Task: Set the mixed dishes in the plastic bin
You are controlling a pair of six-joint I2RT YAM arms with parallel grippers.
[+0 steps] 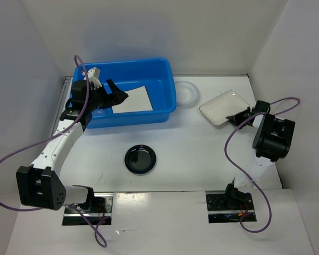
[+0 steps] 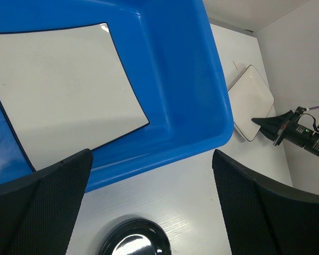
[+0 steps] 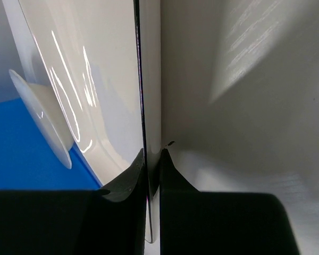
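**Desk:** Which step is this?

**Caption:** The pick-up of the second dish. The square plate [image 1: 134,100] already lies in the bin [image 1: 159,71]. Your left hand [image 1: 111,101] hangs over the bin's left end, spread wide and holding nothing. Your right hand [image 1: 235,117] is pinched tight on the near rim of the pale plate [image 1: 222,106]. In the wrist view the thin edge fills the slit between the fingers [image 3: 128,175]. That plate rests on the surface [image 1: 191,154], well to the right of the bin. The bowl [image 1: 186,93] sits between the two, just beside the bin's right wall. The saucer [image 1: 140,159] waits near the front, untouched.

**Desk:** And what does the next move call for?

**Caption:** As I judge it, you nudge the plate a little, keeping it on the table to the right of the bin. You let go while it is still there. A grip on the bare edge may let the plate sag or swing, so keep it level and slow.

**Desk:** Any brand, label or lettering?

**Caption:** None that can be read on the bin, the dishes or the arms.
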